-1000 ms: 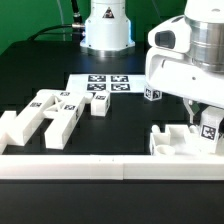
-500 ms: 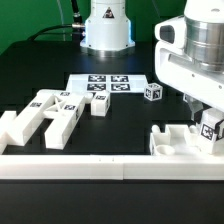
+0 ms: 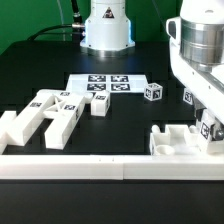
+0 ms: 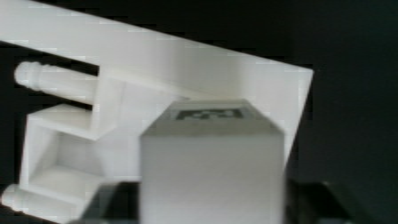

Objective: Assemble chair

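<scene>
Your gripper [image 3: 207, 118] hangs low over the table's near corner on the exterior view's right. It is down at a notched white plate [image 3: 175, 141] that lies just behind the rail [image 3: 100, 166] running along the near edge. A tagged piece [image 3: 210, 128] sits directly under the gripper, against the plate.

In the wrist view that piece fills the middle, tag facing the camera, with a dark finger [image 4: 331, 202] at each side of it. Beyond it you see the plate's edge and a short round peg [image 4: 43, 75]. The jaws are clamped on the piece.

The other chair parts are well apart from the gripper. A cluster of bars [image 3: 45, 115] lies in the near corner on the exterior view's left, just behind the rail. A small block [image 3: 100, 105] sits beside them at the near edge of the marker board [image 3: 103, 82]. A tagged cube [image 3: 152, 92] stands just off the board's end on the exterior view's right. The board lies mid-table in front of the arm's base [image 3: 105, 30].
</scene>
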